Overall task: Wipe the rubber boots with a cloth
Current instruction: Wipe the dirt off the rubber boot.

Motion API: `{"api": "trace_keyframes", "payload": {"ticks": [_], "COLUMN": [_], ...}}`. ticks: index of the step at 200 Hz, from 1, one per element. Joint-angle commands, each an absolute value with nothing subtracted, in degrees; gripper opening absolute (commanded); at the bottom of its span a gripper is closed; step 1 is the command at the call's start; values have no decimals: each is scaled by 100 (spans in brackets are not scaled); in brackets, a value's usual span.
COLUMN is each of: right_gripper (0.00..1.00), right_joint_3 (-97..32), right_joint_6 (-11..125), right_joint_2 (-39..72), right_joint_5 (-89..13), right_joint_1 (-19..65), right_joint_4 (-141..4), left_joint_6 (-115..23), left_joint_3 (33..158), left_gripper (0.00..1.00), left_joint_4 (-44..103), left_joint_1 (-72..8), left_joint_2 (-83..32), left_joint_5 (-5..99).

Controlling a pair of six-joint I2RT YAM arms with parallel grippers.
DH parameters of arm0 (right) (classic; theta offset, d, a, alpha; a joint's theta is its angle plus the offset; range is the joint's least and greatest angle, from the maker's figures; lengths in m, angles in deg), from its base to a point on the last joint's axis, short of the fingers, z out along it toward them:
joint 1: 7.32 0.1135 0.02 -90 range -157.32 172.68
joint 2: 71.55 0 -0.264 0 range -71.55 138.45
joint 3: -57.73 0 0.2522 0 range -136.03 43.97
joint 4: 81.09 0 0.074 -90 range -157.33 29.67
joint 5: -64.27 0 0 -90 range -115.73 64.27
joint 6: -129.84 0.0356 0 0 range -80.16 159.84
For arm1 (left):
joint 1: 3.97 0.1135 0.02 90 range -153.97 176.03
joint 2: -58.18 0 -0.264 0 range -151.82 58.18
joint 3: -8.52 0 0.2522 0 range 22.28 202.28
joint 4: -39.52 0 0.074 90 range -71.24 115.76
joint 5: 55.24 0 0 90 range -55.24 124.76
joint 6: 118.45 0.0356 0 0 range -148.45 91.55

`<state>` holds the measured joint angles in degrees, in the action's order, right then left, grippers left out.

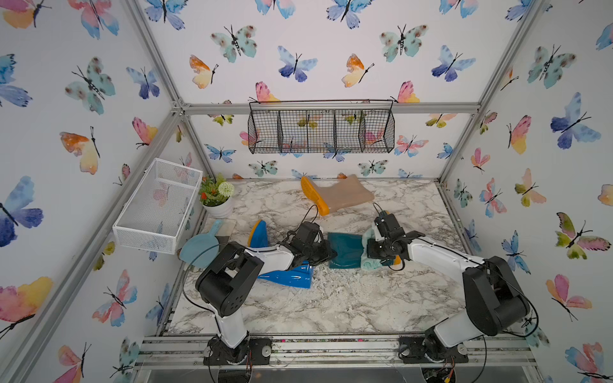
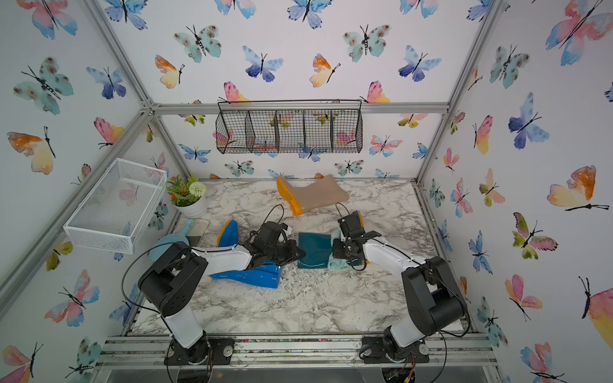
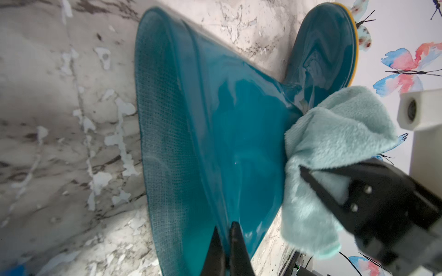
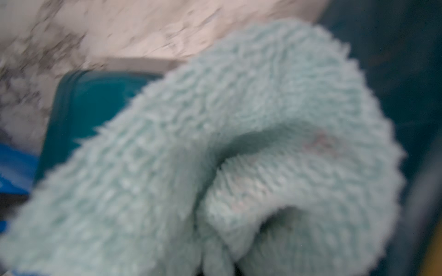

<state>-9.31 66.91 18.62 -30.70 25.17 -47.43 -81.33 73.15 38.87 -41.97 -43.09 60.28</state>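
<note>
**Teal boot pinned at the rim, cloth pressed at the ankle**

Left, near side: blue boot point(image 1: 288, 277) on its side, no cloth on it, so judged not the one in hand. Just right of it: left pincer point(image 3: 226, 239), shut tight on the top rim of the teal boot point(image 1: 345, 250), seemingly with one finger inside the opening and one outside. Hold that rim firm and low against the table point(image 1: 331, 308) to stop the glossy boot sliding under the rubbing.

Centre: teal boot flat on its side, opening to the left, foot to the right. Well apart at the far edge: beige boot point(image 1: 341, 195), also on its side and untouched.

Right end of the teal boot: cloth point(image 3: 334, 133), bunched and touching the boot at the ankle, between leg and foot, with one end trailing to the table on the near side. Right of that: right pincer point(image 3: 313, 175), closed on a fold of the cloth, the wad lying between its fingers and the boot.

Press through the wad, never with bare fingertips. Sweep leftward along the leg in long strokes, stopping short of the left pincer. Watch for loose cloth ends catching under the boot. No telling from here whether the blue and beige boots have been wiped.
</note>
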Motion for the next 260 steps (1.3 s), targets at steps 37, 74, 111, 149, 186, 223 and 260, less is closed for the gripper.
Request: {"api": "trace_keyframes", "payload": {"ticks": [37,74,111,149,186,223,260], "right_gripper": [2,2,2,2,2,2,2], "right_joint_3": [-847,144,22,-408,-718,-82,820], "right_joint_6": [6358,6302,6107,5626,5406,6150,6408], "right_joint_2": [1844,1018,812,1163,1875,1406,488], "right_joint_5": [-2214,-2133,-2471,-2242,-1594,141,-1069], "right_joint_1": [3225,2191,2497,3953,4429,3936,2495], "right_joint_4": [-5006,-5046,-5447,-6211,-6144,-5572,-6021], "left_joint_6": [-8641,-8533,-8621,-8692,-8912,-9149,-9164], "left_joint_3": [7482,7696,7824,8260,8505,8470,8363], "left_gripper": [0,0,0,0,0,0,0], "left_joint_4": [4073,3654,3650,3329,3287,3455,3482], "left_joint_1": [-3952,-3806,-3762,-3762,-3663,-3475,-3285], "left_joint_2": [-4567,-4580,-4675,-4887,-4896,-4743,-4683], "left_joint_5": [6743,6799,6936,7364,7595,7719,7755]}}
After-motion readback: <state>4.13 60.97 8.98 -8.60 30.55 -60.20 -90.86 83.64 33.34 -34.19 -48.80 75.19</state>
